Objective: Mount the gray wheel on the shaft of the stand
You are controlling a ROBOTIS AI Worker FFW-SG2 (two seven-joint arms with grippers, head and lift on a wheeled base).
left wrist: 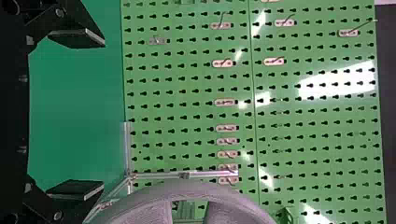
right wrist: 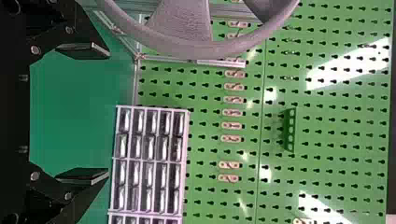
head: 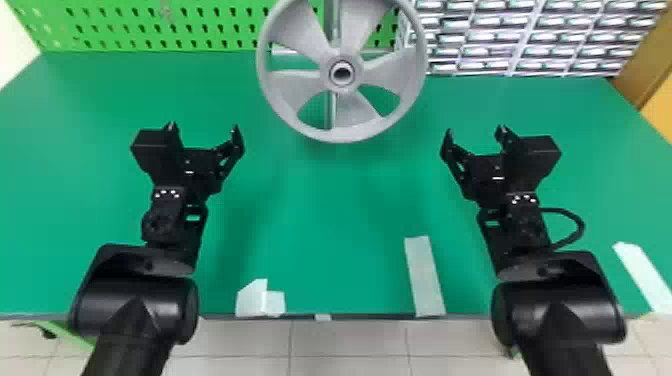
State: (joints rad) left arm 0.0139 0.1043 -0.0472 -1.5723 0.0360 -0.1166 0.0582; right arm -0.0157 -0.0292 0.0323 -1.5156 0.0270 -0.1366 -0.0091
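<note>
One gray wheel sits at the stand, twelve o'clock, apparently mounted; full seating unverified. Left hand, at its eight o'clock, and right hand, at four, are open and clear. Any corrective push should bear evenly, square to the hub.

Passage: over near tabletop | Blocking: gray wheel, stand behind | Gap: hard to judge

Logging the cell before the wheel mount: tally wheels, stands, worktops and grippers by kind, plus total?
Gray spoked wheel: 1
Silver metal-bar stand: 1
Flat green worktop: 1
Black two-finger grippers: 2 (left gripper, right gripper)
Total: 5
</note>
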